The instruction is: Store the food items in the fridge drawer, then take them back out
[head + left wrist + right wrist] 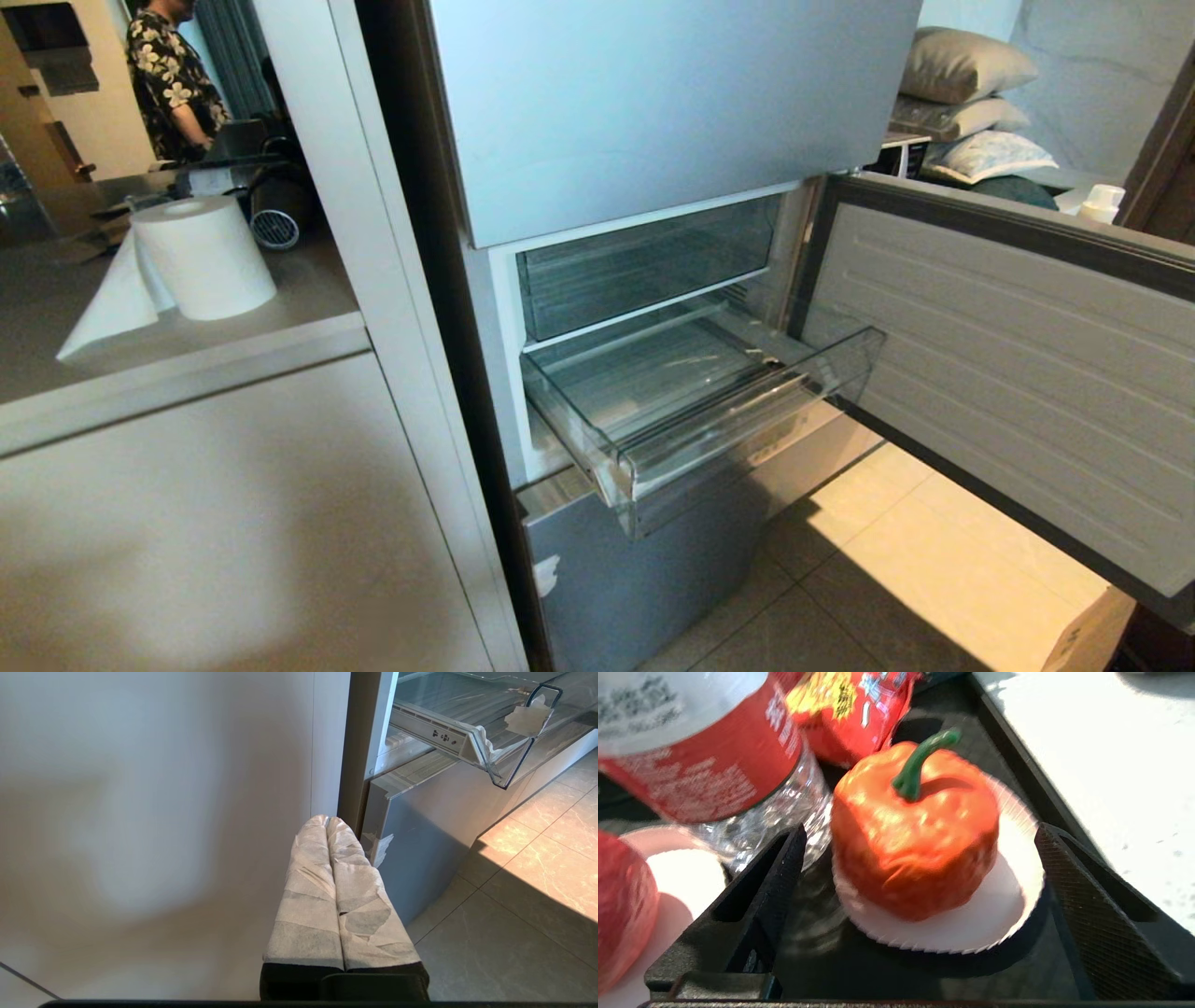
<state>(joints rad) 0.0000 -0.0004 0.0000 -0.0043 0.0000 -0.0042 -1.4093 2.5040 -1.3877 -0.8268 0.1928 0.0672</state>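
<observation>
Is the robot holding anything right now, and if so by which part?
Nothing is held. The right gripper has its jaws open on either side of the orange pepper-like food item, not closed on it. The left gripper is shut and empty.

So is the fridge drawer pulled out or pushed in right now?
Pulled out: the fridge drawer juts forward past the fridge front, beside the open door.

Fridge drawer (709, 401) pulled out at centre frame, below the upper compartment (644, 266); open door (1008, 373) to its right. Paper roll (201, 257) on counter (168, 364), upper left. Pillows (971, 103) upper right.
</observation>
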